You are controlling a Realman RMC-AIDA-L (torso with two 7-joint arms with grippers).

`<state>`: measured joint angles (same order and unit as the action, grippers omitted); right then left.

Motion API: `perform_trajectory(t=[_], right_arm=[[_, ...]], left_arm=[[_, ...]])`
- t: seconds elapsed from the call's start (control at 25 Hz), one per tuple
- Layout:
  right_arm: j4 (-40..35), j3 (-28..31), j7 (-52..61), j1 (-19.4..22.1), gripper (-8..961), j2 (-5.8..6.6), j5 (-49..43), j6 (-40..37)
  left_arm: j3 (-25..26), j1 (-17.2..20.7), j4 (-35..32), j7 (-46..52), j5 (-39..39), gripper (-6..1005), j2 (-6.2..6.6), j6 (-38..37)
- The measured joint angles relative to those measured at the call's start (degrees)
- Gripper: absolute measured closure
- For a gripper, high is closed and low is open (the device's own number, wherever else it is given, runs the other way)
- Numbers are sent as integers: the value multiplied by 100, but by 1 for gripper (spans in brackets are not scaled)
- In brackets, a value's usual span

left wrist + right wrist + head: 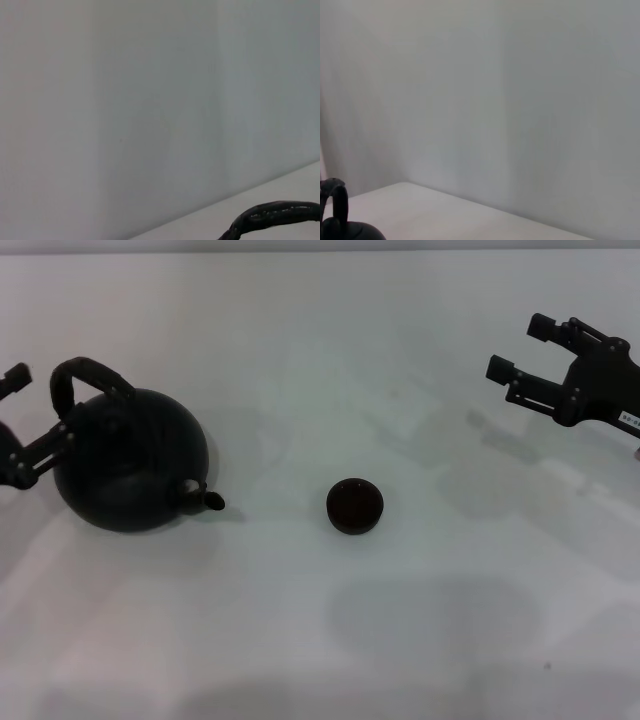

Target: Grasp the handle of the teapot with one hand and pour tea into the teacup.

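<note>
On the left we see the left pincer (30,435) at the side of the teapot (130,462), its fingers apart, one at the base of the handle (92,378). The teapot stands upright on the tabletop (300,340), spout (205,499) towards the teacup (354,507), which is near but not touching. If the fingers close off-centre on the arched handle, we think the pot may swing or slip and spill tea beside the small cup. Far right, the right pincer (520,352) hangs open, well apart.
</note>
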<state>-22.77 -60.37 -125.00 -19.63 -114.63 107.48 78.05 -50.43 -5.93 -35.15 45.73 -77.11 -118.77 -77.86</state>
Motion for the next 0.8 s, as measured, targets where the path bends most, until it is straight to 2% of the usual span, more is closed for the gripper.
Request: perform_trajectory(t=[0.32, 0.48, 0.6, 0.8], right_arm=[[21, -1, -15, 44, 88, 3, 12, 3], [60, 0, -44, 119, 89, -4, 33, 6], [162, 17, -95, 182, 89, -6, 66, 13], [839, 196, -706, 236, 90, -7, 427, 94]], left_arm=[[8, 532, 43, -304, 678, 213, -13, -270], [7, 679, 431, -663, 1327, 214, -25, -447], [7, 731, 967, -1068, 2056, 214, -24, -629], [7, 725, 1691, -1555, 2814, 214, -23, -789]])
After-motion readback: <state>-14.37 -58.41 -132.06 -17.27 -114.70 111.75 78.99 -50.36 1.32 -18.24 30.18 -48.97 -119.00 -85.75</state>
